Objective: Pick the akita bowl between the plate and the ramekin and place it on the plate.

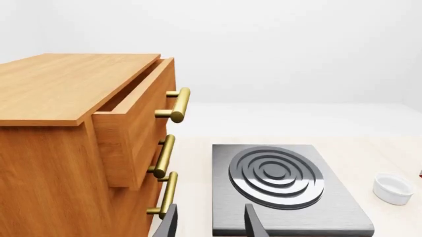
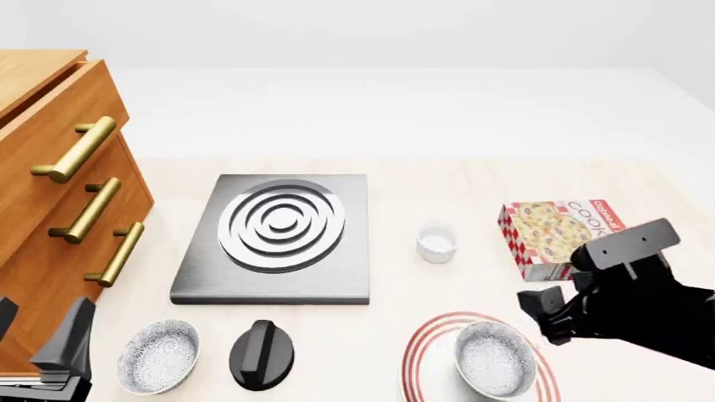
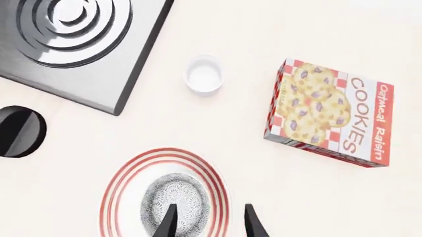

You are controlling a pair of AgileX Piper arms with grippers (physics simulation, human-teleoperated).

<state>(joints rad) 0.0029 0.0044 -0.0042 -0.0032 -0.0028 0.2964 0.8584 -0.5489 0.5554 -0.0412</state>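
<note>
- Right gripper (image 3: 207,224) hangs over the table with its two dark fingers (image 3: 167,223) spread apart and holding nothing; one fingertip overlaps the bowl's rim in the wrist view, the other sits past the plate's ringed edge.
- The akita bowl (image 2: 494,360) sits inside the plate (image 2: 419,356), at about 5 o'clock on the table in the front view.
- The ramekin (image 2: 437,242) stands at 12 o'clock from the plate, well apart from it, with a cookie box (image 2: 558,234) at 3 o'clock of the ramekin.
- Left gripper (image 1: 209,224) is likewise released, fingers parted and empty, beside the wooden drawer unit (image 1: 72,128).
- A second speckled bowl (image 2: 159,356) rests at 7 o'clock, a black knob (image 2: 261,354) just beside it, the stove burner plate (image 2: 280,234) beyond.
</note>
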